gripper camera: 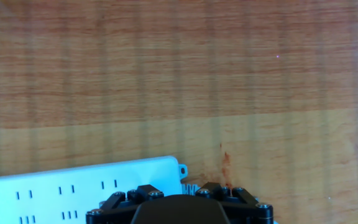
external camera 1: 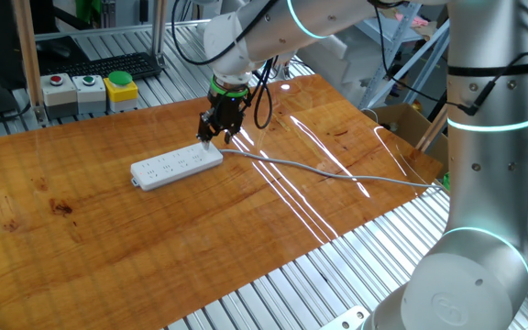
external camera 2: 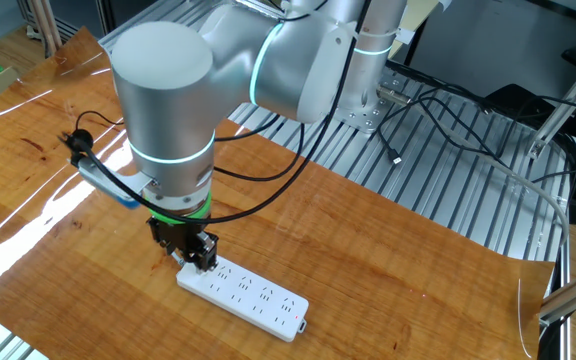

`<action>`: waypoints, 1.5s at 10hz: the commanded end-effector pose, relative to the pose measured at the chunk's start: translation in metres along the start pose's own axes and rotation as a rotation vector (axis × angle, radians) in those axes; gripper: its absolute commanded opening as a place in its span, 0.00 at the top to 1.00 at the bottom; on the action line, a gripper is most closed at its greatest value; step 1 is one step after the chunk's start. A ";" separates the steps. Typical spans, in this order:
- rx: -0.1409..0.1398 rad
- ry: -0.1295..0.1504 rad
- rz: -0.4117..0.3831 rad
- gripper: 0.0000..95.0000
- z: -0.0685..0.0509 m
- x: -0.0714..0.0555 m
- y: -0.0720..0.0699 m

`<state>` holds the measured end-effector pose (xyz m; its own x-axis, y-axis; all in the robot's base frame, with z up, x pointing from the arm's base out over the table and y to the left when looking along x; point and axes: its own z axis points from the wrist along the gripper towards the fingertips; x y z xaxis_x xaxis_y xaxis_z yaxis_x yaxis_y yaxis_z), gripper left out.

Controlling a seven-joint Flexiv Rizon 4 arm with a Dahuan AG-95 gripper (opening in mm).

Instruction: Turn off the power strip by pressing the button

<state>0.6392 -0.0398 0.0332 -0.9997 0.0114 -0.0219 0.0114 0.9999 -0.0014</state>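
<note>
The power strip (external camera 1: pixel 176 166) lies centre-left on the bench (external camera 1: pixel 108 238), long axis rising rightward. The end effector (external camera 1: pixel 211 137) hangs directly over its cable end, where the button presumably sits; finger state indiscernible.

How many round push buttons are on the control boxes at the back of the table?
3, in a row at the table's far left edge: a red button on a grey box, a green button on a grey box, and a large green button on a yellow housing. Others may be hidden out of frame.
</note>
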 end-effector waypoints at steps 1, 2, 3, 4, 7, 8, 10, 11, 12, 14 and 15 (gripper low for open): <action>0.002 0.005 -0.007 0.40 0.001 0.002 0.001; 0.005 0.005 -0.010 0.40 0.002 0.003 0.002; 0.008 0.004 -0.015 0.40 0.002 0.004 0.002; 0.009 0.005 -0.016 0.40 0.003 0.004 0.002; 0.007 0.007 -0.028 0.40 0.007 0.002 -0.006; -0.001 0.009 -0.022 0.40 0.007 0.002 -0.008; -0.005 0.017 -0.013 0.40 0.004 0.004 -0.007; -0.005 0.018 -0.012 0.40 0.004 0.005 -0.007; -0.005 0.017 -0.010 0.40 0.004 0.006 -0.006; -0.007 0.018 -0.006 0.40 0.005 0.008 -0.005; -0.008 0.018 -0.005 0.40 0.005 0.009 -0.004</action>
<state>0.6291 -0.0429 0.0274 -1.0000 0.0071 -0.0023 0.0071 0.9999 0.0080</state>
